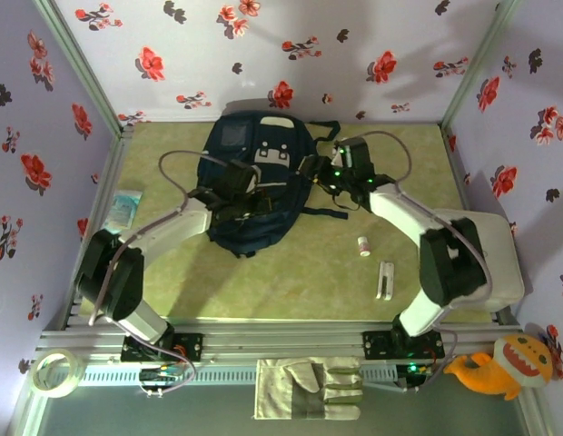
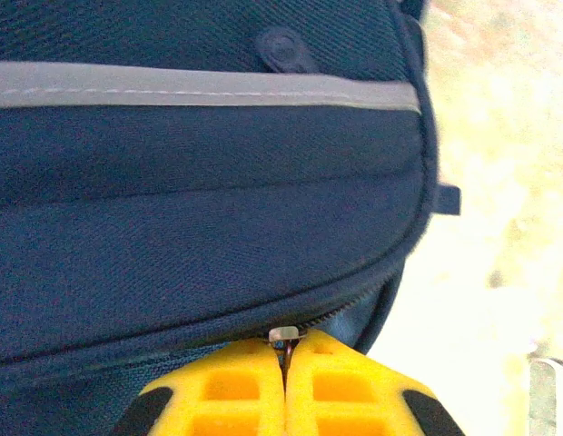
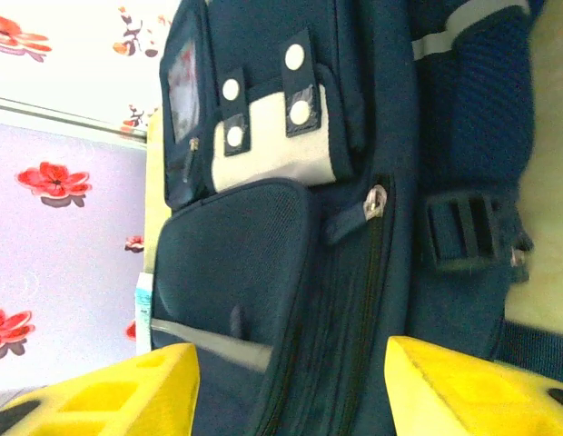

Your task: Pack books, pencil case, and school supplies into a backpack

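The left gripper (image 2: 286, 368) pinches the backpack (image 1: 254, 182) by its zipper pull (image 2: 283, 334); the right gripper (image 3: 293, 386) gapes wide at its right flank. Zipping seems in hand; next, pull steadily along the track. The white tube (image 1: 363, 246) and bar (image 1: 385, 280) lie off that flank.

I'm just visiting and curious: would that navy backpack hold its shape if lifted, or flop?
Likely flop: the backpack is soft fabric, lying slumped on the table. Its woven cloth looks grippy, not slippery. Lying flat, it should not tip.

Pale blue packet (image 1: 125, 207) lies left on the table (image 1: 291, 282); 1 tape roll (image 1: 56, 372), 1 glove (image 1: 309, 389), 1 orange plush toy (image 1: 504, 363) line the front.
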Robot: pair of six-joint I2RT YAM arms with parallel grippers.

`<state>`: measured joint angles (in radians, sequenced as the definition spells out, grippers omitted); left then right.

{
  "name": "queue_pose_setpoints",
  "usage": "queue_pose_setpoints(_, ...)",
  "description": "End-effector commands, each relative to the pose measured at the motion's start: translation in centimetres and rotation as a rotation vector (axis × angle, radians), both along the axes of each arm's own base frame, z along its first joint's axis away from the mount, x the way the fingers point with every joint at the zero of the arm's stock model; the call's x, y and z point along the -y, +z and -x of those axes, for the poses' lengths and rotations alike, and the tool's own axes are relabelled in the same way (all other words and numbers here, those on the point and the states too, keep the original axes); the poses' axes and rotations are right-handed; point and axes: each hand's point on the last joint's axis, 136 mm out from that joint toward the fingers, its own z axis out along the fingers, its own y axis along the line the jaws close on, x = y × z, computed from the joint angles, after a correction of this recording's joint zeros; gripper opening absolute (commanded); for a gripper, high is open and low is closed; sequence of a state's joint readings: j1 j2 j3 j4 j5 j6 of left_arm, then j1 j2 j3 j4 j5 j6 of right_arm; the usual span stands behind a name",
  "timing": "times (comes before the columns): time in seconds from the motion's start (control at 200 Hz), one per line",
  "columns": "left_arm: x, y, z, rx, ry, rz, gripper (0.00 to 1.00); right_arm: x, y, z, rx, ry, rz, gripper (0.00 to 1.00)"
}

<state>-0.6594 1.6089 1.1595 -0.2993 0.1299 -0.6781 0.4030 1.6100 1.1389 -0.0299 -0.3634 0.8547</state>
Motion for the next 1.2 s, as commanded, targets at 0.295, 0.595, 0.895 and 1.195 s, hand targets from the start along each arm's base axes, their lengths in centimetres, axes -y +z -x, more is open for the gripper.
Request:
queue_pose_setpoints(0.295,7.6,1.3,0.3,0.021,-0.201,0.08,0.0,-0.2,-2.6,2.4,-0.161,-0.057,-0.048,0.49)
queue_pose_setpoints(0.595,7.3,0.9,0.6,0.021,-0.225,0.057,0.0,-3.5,-4.4,1.1,-0.197,0.008,-0.033,0.28)
queue_pose_setpoints(0.895,3.0,-0.5,0.3,0.098,-0.272,-0.168,0.0,1.2,-5.0,-1.5,-0.138,-0.113,0.132,0.06)
queue_pose_setpoints(1.195,-3.7,-2.0,1.7,0.157,-0.321,-0.286,0.0,4.9,-4.7,-4.1,-0.121,-0.174,0.187,0.03)
